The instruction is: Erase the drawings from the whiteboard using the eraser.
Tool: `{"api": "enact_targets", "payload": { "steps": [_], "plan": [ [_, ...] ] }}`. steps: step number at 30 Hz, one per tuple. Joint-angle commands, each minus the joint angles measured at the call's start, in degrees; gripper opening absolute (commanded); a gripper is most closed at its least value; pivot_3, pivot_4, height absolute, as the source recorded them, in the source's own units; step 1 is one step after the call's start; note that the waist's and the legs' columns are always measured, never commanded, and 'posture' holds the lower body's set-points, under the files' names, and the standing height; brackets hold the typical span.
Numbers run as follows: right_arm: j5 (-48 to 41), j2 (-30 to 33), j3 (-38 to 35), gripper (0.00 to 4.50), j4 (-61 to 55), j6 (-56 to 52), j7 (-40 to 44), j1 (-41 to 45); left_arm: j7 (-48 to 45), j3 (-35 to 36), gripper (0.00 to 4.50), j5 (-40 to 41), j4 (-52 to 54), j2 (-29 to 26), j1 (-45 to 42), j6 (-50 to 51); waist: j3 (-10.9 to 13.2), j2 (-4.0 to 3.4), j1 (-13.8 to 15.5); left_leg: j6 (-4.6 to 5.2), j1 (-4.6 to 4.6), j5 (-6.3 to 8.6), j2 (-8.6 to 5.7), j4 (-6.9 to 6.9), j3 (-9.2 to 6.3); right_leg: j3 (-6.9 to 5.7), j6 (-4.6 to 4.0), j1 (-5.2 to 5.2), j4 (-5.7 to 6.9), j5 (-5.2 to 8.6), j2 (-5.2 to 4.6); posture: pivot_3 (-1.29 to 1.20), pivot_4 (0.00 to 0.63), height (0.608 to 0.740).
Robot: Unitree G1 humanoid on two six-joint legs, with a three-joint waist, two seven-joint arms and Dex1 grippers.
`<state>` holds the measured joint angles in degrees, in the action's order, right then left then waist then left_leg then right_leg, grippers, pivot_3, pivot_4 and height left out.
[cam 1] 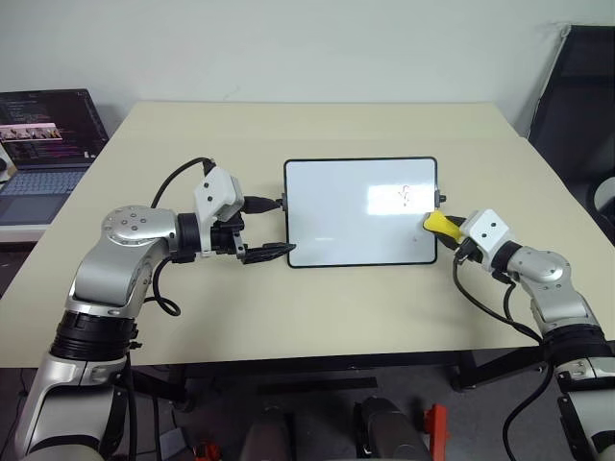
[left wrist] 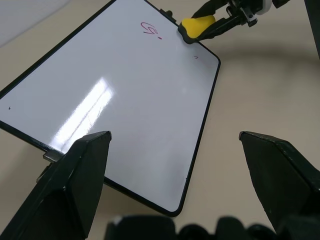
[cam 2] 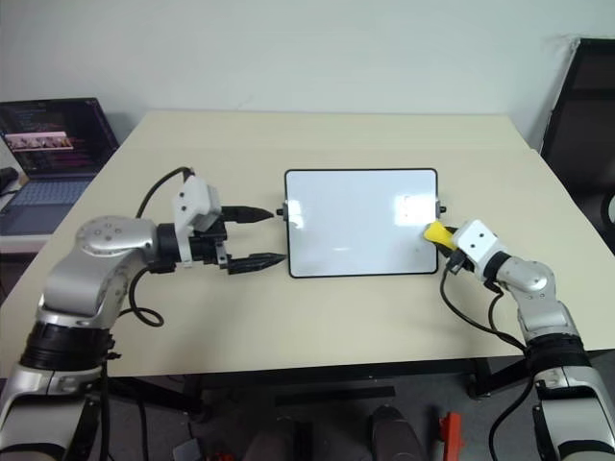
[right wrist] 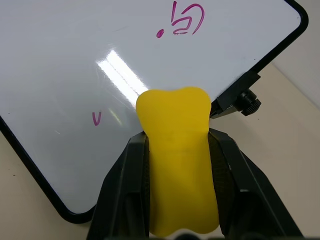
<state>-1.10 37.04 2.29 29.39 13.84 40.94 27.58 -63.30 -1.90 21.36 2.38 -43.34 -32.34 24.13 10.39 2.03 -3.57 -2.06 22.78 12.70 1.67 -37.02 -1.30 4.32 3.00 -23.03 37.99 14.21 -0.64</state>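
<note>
Gripping the eraser (right wrist: pixel 176 165) between our right gripper (right wrist: pixel 177 150)'s nearly shut fingers, we held its yellow tip over the right edge of the whiteboard (cam 1: pixel 346 216), which lay flat mid-table. Our left gripper (left wrist: pixel 172 145) stood wide open and empty by the board's left edge. Two drawings (right wrist: pixel 185 20) remained nearby; we judged flat, firm strokes across each best, steadying the frame.
</note>
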Motion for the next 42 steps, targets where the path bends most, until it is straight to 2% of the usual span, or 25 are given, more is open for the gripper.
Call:
{"api": "enact_targets", "payload": {
  "steps": [1, 9, 14, 18, 23, 26, 29, 33, 35, 38, 42],
  "plan": [
    [-1.0, -1.4, 2.4, 1.23, -4.3, -4.3, 4.3, -4.5, -0.3, 1.0, 4.50, 0.1, 0.8, -0.2, -1.5, -1.0, 0.0, 0.01, 0.0, 0.00, 0.01, 0.00, 0.00, 0.02, -0.01, -0.02, 0.02, -0.01, -0.01, 0.00, 0.00, 0.00, 0.150, 0.740],
    [-2.0, -2.2, 3.5, 1.23, -12.6, -9.9, 6.9, -9.3, -0.2, 1.0, 4.50, 0.2, 1.1, -0.2, -1.4, -0.8, 0.0, 0.00, -0.6, 0.00, 0.02, 0.00, 0.02, 0.05, 0.01, -0.01, 0.04, -0.08, 0.02, -0.01, 0.02, 0.00, 0.150, 0.740],
    [1.2, -2.3, 1.9, 1.23, -7.5, -7.6, 0.9, -5.2, -0.2, 0.9, 4.50, 0.2, 1.3, -0.2, -1.3, -0.7, 0.0, 0.00, -0.7, 0.00, 0.03, 0.00, 0.02, 0.06, 0.01, -0.01, -0.02, -0.09, 0.00, 0.02, 0.02, 0.00, 0.150, 0.740],
    [5.7, -2.0, 1.8, 1.23, -0.4, -6.1, -7.4, -0.6, -0.1, 0.8, 4.50, 0.1, 1.3, 0.0, -1.4, -0.7, 0.0, 0.02, -1.2, 0.02, 0.00, -0.02, 0.01, -0.02, 0.06, 0.07, -0.05, -0.07, -0.01, -0.08, 0.01, 0.00, 0.150, 0.740],
    [7.0, -1.5, 1.6, 1.22, 3.9, -4.4, -9.9, 0.8, 0.0, 0.9, 4.50, 0.2, 1.7, -0.1, -1.0, -0.5, -0.1, 0.19, -1.2, 0.13, -0.06, -0.10, 0.00, -0.02, 0.04, 0.08, -0.10, -0.02, -0.01, -0.13, 0.01, 0.00, 0.150, 0.740],
    [5.4, -1.3, 1.0, 1.22, 2.7, -3.4, -8.3, 0.0, 0.0, 1.0, 4.50, 0.4, 2.0, -0.1, -0.8, -0.4, -0.1, 0.23, -1.2, 0.13, -0.07, -0.10, -0.01, -0.02, 0.08, 0.14, -0.08, -0.01, -0.02, -0.14, 0.01, 0.00, 0.150, 0.740],
    [-6.2, -1.1, -2.9, 1.22, -7.9, -9.0, 1.2, -2.6, -0.1, 1.1, 4.50, 0.3, 1.7, -0.2, -1.1, -0.5, -0.1, 0.23, -1.1, 0.13, -0.04, -0.11, -0.02, 0.00, 0.07, 0.15, -0.07, -0.01, -0.03, -0.14, 0.01, 0.00, 0.150, 0.740],
    [-19.0, 8.2, -7.7, 1.22, -27.4, -23.8, 13.4, -6.1, -0.3, 1.9, 4.50, -0.1, 0.6, -1.3, -1.7, -1.2, 0.2, -0.31, -0.6, 0.10, 0.22, -0.08, -0.02, 0.09, 0.04, 0.08, 0.18, -0.23, -0.03, -0.11, 0.00, 0.00, 0.150, 0.740],
    [-22.0, 12.9, -10.2, 1.22, -32.7, -28.0, 16.0, -5.9, -0.3, 2.3, 4.50, -0.2, 0.2, -1.7, -2.3, -1.5, 0.5, -0.69, -0.5, 0.03, 0.25, -0.01, -0.05, 0.13, 0.05, 0.09, 0.30, -0.26, -0.03, -0.05, -0.04, 0.00, 0.150, 0.740],
    [-23.3, 18.4, -13.6, 1.22, -35.3, -31.0, 17.0, -3.7, -0.3, 2.5, 4.50, -0.5, -0.7, -2.0, -3.6, -2.2, 0.5, -0.68, -0.4, -0.04, 0.25, 0.05, -0.02, 0.22, -0.02, -0.06, 0.22, -0.28, -0.04, 0.11, -0.03, 0.00, 0.150, 0.740],
    [-20.3, 23.0, -15.2, 1.22, -33.1, -29.8, 17.1, 0.6, -0.3, 2.6, 4.50, -1.1, -1.4, -2.7, -5.8, -3.2, 0.5, -0.64, -0.1, -0.09, 0.24, 0.09, 0.02, 0.35, -0.06, -0.17, 0.11, -0.28, -0.13, 0.21, 0.01, 0.00, 0.150, 0.740]
  ]
}}
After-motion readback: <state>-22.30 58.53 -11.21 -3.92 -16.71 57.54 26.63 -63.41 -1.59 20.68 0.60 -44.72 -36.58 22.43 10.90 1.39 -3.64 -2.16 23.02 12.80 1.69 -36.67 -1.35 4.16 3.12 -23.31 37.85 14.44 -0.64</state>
